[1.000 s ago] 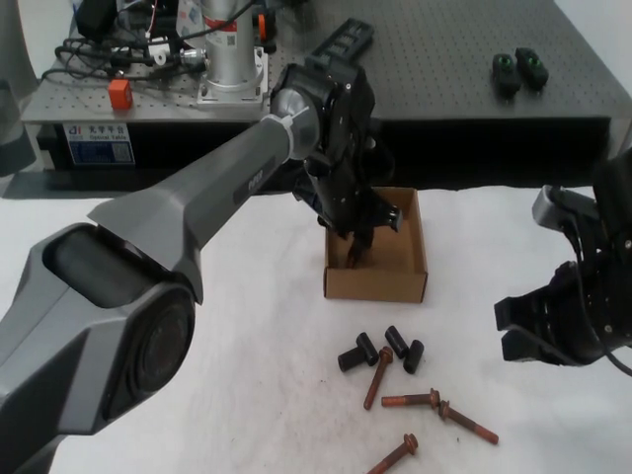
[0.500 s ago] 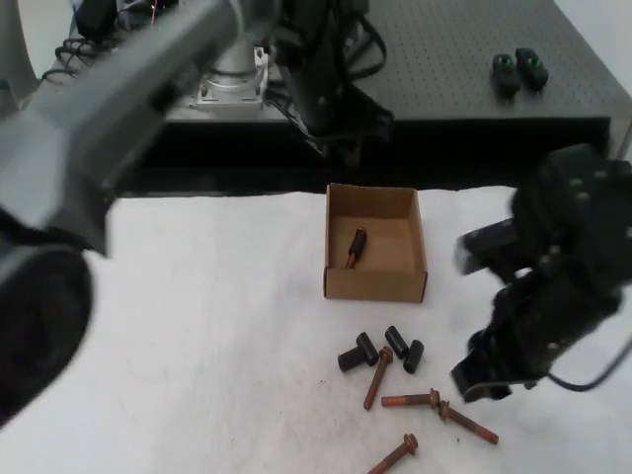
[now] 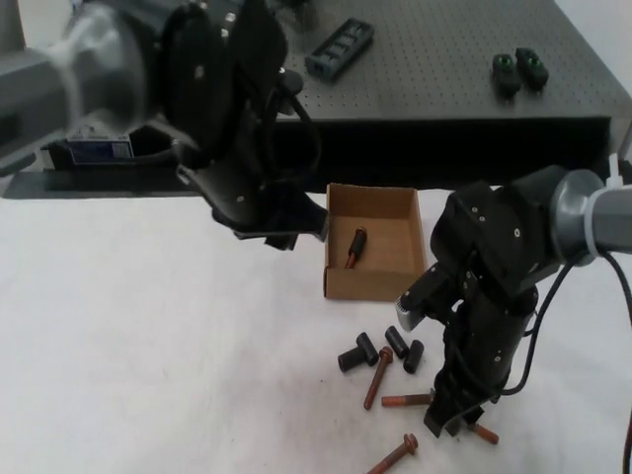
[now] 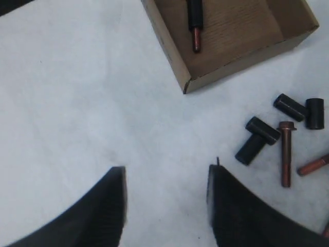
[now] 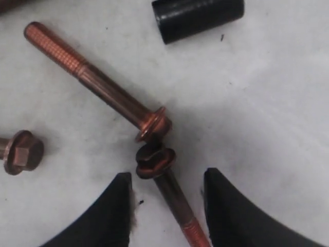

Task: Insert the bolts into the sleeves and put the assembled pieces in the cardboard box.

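Note:
The cardboard box (image 3: 376, 285) (image 4: 241, 59) stands mid-bench with one bolt-in-sleeve piece (image 3: 355, 245) (image 4: 194, 15) lying inside. In front of it lie several black sleeves (image 3: 397, 342) (image 4: 289, 107) and several copper bolts (image 3: 376, 377) (image 4: 286, 154). My left gripper (image 3: 291, 229) (image 4: 166, 175) hangs open and empty above the cloth, left of the box. My right gripper (image 3: 446, 423) (image 5: 165, 177) is low over the bolts and open. One bolt (image 5: 157, 162) lies between its fingers, head to head with a second bolt (image 5: 97, 82).
White cloth (image 3: 148, 346) covers the bench. Behind it is a dark perforated board (image 3: 444, 69) with small black parts (image 3: 518, 69) and cables. In the right wrist view a sleeve (image 5: 198, 18) and another bolt head (image 5: 20, 152) lie close by.
The left gripper rose out of the box, leaving the assembled piece inside, and swung left. The right arm came in from the right edge and dropped over the loose bolts.

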Controlling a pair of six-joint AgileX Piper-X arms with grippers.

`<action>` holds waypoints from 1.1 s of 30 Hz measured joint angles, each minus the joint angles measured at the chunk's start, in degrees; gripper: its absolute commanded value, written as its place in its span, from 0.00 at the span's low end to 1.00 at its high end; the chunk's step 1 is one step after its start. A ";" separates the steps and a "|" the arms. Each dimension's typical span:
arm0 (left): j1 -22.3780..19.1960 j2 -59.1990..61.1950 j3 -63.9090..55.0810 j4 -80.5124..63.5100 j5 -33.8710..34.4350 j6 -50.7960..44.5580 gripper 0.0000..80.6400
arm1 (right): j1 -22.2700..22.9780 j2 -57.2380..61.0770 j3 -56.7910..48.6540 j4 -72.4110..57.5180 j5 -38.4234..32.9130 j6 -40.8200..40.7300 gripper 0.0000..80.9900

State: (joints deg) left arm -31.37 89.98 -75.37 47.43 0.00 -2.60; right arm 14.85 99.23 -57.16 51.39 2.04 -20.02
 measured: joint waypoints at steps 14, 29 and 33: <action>0.00 -1.24 1.01 0.32 0.00 2.60 0.44 | 0.61 2.69 -0.42 0.14 2.73 0.02 0.31; 0.00 5.99 1.01 -2.15 9.54 10.94 0.44 | 0.45 1.75 -0.21 -1.28 4.05 2.12 0.02; -0.59 12.57 -0.39 -4.69 13.19 12.24 0.44 | -0.91 -1.97 1.06 -3.01 3.13 3.59 0.02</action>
State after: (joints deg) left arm -31.96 102.56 -75.76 42.74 13.19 9.64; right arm 13.94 97.26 -56.10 48.39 5.18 -16.43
